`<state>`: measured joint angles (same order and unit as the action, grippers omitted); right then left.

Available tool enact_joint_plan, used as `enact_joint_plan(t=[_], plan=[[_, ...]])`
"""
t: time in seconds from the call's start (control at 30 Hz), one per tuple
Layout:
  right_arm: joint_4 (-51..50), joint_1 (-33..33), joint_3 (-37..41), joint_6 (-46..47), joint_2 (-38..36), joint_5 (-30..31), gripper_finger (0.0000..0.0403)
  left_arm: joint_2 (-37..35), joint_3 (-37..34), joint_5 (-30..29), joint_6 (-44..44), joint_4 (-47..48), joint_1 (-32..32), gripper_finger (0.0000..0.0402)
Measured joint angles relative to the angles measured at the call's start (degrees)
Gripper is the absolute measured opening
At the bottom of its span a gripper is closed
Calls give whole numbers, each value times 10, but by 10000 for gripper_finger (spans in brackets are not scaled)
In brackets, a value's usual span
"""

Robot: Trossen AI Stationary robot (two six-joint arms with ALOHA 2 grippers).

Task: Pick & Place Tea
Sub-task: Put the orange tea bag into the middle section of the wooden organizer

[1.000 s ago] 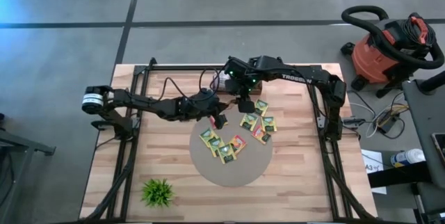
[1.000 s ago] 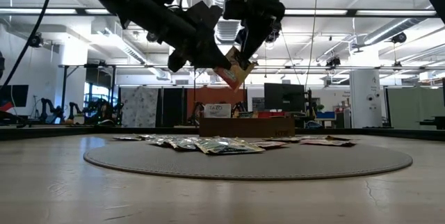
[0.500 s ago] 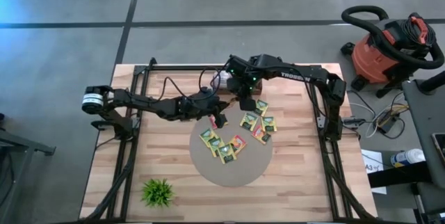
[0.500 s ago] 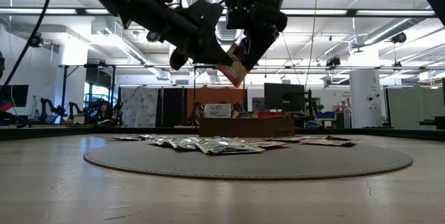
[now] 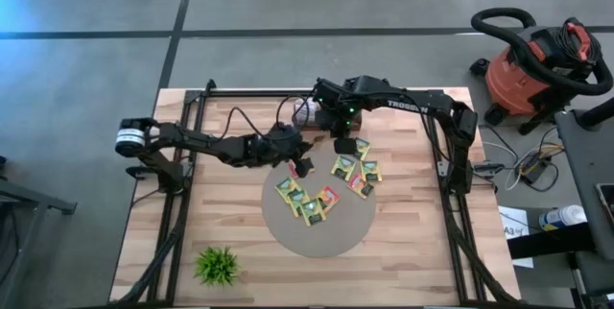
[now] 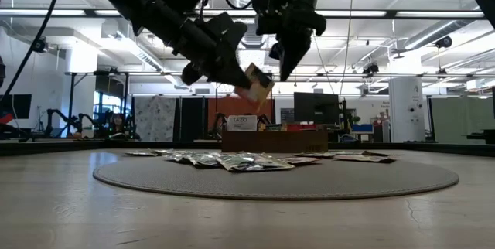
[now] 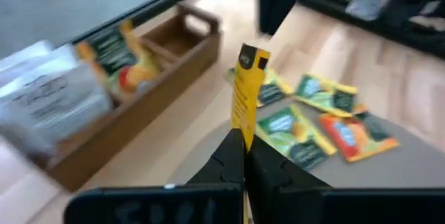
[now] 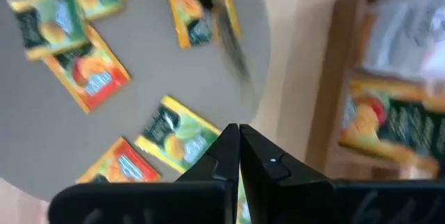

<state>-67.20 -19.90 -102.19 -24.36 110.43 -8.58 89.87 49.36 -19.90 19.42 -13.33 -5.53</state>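
Note:
Several yellow-green and orange tea sachets (image 5: 331,189) lie flat on a round grey mat (image 5: 317,237). My left gripper (image 5: 305,165) hangs above the mat's far left edge, shut on one yellow sachet (image 7: 245,88). That sachet also shows in the low view (image 6: 256,86). Just to its right and farther back, my right gripper (image 6: 285,71) points down and is shut, with nothing between its fingers (image 8: 238,137). A wooden box (image 7: 149,67) with sachets in its compartments stands beyond the mat. My left gripper pinches the sachet's near edge (image 7: 242,130) between its two fingers, coming from the table's left and slanting a little downward. The sachet sticks out beyond the fingertips, seen edge-on from the wrist, and is lifted clear above the mat.
A small green plant (image 5: 219,264) stands near the table's front left corner. Black frame rails (image 5: 182,203) run along the table's left and right sides. A red shop vacuum (image 5: 537,69) stands on the floor beyond the table's right side.
My right gripper has shut from about half open. The held sachet, which stood between its open fingers, now sits beside them toward the left and has tipped flatter. My left gripper has kept its hold on it.

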Motion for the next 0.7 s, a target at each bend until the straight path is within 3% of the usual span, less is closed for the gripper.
enact_joint_plan(t=[0.1, 0.3, 0.5, 0.6, 0.7], plan=[[-10, -3, 0, 5, 0, 12, 8, 0, 0, -26, 6, 7, -1, 24], [3, -10, 0, 19, -1, 12, 8, 0, 0, -11, -3, -6, -1, 57], [3, -9, -10, 19, -7, 8, 19, 0, 0, -7, -11, -2, -1, 13], [1, -9, -6, 30, -7, -3, 41, 3, 0, -4, -9, 8, -1, 4], [8, -9, 14, 49, -7, -46, 75, 22, -2, 41, 13, 15, -4, 6]])
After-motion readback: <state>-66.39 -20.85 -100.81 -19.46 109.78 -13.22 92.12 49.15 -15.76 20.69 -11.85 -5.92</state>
